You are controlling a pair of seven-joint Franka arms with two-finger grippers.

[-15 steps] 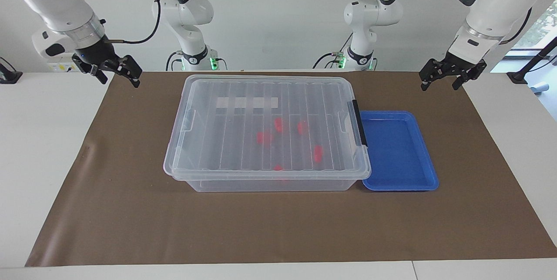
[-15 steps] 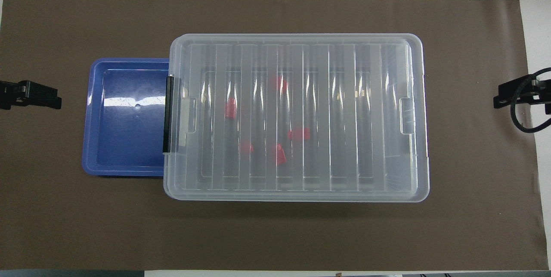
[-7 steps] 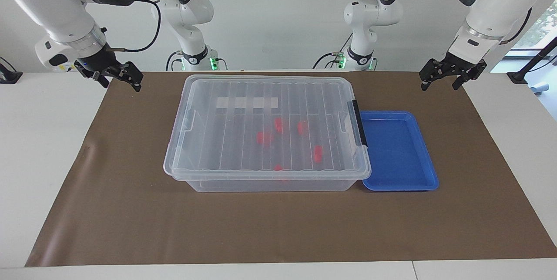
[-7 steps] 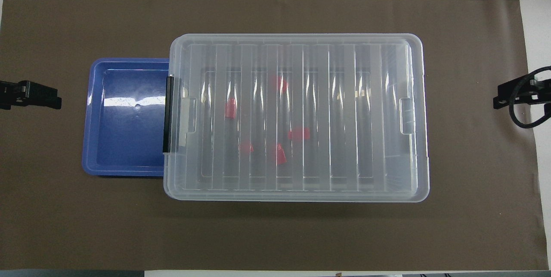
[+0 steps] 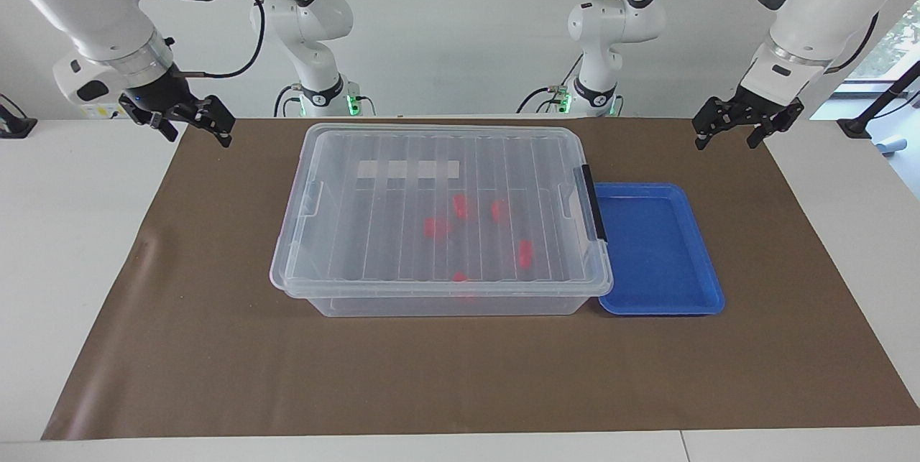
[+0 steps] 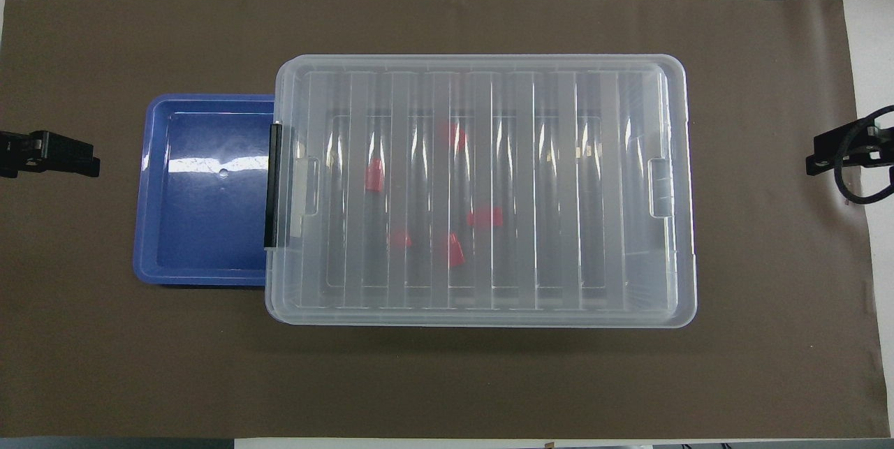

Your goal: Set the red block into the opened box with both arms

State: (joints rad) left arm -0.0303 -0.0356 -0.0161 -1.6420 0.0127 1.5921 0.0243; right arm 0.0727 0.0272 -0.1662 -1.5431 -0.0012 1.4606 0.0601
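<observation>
The box (image 5: 374, 232) (image 6: 559, 190) stands mid-table with its ribbed clear lid on. Several red blocks show through the lid, one of them (image 5: 525, 252) (image 6: 374, 175) near the end with the black clip handle (image 5: 594, 203) (image 6: 272, 185). My left gripper (image 5: 747, 124) (image 6: 49, 154) hangs open and empty over the mat's edge at the left arm's end. At the right arm's end, my right gripper (image 5: 188, 121) (image 6: 838, 156) hangs open and empty over the other edge of the mat. Both are well apart from the box.
A shallow blue tray (image 5: 658, 246) (image 6: 202, 211) lies empty against the box's handle end, toward the left arm's end. A brown mat (image 5: 445, 376) covers the table under everything. The white bases of my two arms (image 5: 611, 24) stand at the robots' edge.
My right gripper has shifted slightly, staying over the mat's edge. The left gripper, box, blocks and tray are as before.
</observation>
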